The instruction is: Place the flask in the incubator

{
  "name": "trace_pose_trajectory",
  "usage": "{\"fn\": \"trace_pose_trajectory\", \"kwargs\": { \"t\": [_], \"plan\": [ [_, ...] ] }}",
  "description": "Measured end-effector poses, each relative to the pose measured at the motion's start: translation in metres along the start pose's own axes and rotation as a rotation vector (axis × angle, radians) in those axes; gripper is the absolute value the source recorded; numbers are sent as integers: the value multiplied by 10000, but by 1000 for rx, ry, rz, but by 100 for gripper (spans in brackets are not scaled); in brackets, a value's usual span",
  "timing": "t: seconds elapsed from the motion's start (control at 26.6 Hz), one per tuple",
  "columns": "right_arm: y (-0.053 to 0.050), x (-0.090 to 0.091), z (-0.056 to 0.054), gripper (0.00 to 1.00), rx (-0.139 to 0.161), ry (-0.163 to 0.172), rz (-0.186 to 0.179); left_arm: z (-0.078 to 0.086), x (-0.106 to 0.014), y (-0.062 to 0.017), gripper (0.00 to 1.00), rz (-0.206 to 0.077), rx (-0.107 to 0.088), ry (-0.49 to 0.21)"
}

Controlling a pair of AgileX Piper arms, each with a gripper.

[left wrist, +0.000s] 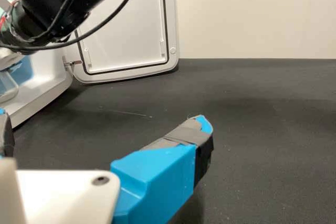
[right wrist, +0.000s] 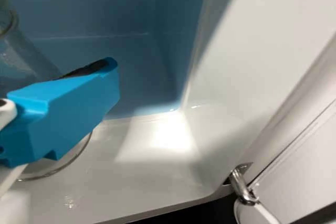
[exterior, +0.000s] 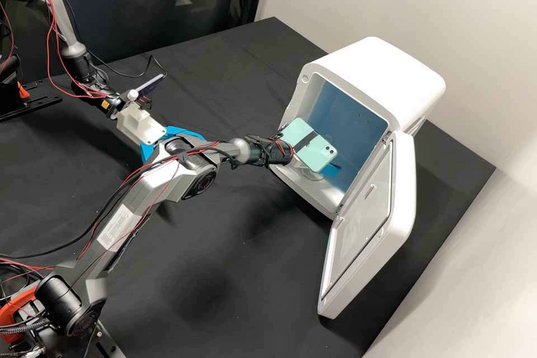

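Inside the incubator, the right hand flanks a cut-off flask, grip unclear.

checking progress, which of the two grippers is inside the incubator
The right gripper: it is inside the incubator, next to the flask, while the left gripper is outside, over the black bench.

2 arms, 1 flask, 1 incubator, 1 bench.

Nothing is legible; the white label on the right arm is too small.
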Motion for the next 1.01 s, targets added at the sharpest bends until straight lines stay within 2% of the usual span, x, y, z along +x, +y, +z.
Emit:
{"fn": "trace_pose_trajectory", "kwargs": {
  "t": [0.26,0.53,0.56,1.01],
  "plan": [
    [40,79,156,100,10,-33,5,0,0,0,100,0,0,0],
    [104,103,234,100,24,-51,13,0,0,0,100,0,0,0],
    [115,113,257,100,35,-57,12,0,0,0,100,0,0,0],
    [94,154,270,100,34,-56,9,0,0,0,100,0,0,0]
  ]
}}
